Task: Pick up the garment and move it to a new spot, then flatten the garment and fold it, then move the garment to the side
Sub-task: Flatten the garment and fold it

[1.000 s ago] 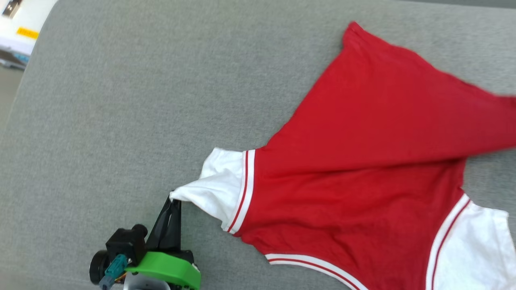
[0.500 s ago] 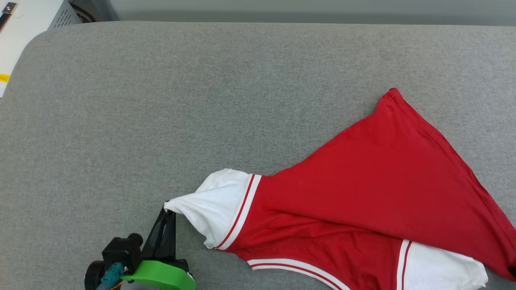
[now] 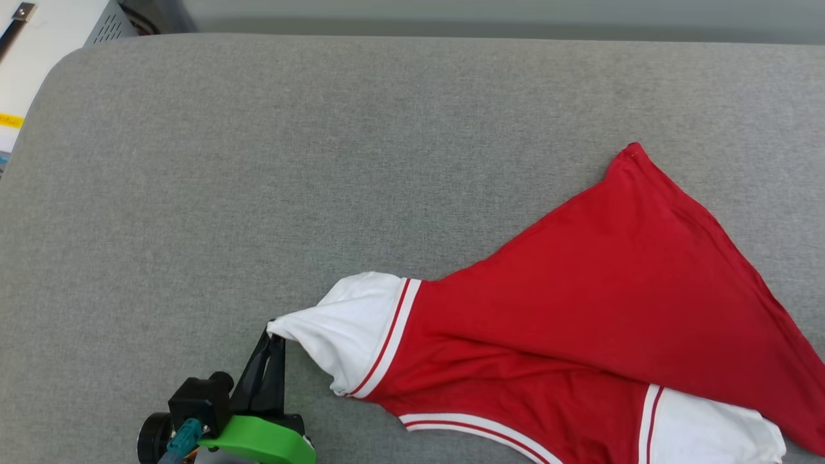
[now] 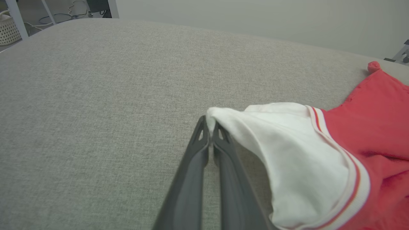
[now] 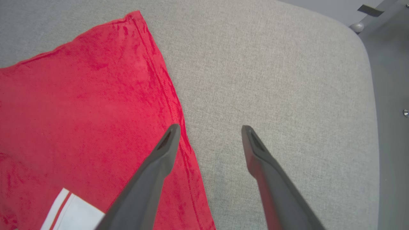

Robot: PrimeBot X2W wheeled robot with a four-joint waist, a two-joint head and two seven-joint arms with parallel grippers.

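Observation:
The garment, a red shirt with white sleeves and red-white striped trim, lies spread on the grey cushioned surface at the lower right of the head view. My left gripper is shut on the tip of its white left sleeve, pinched at the fingertips. In the right wrist view my right gripper stands open above the garment's hem edge, with nothing between its fingers. Its left finger is over the red cloth, the right over bare cushion.
The cushion's rounded far left corner borders a white table. The cushion's right edge drops to a grey floor. A white basket and cables sit beyond the far edge.
The right gripper has opened and let go of the garment, whose red body now lies flat. The head camera tilted, shifting the picture. The left gripper keeps its hold on the sleeve.

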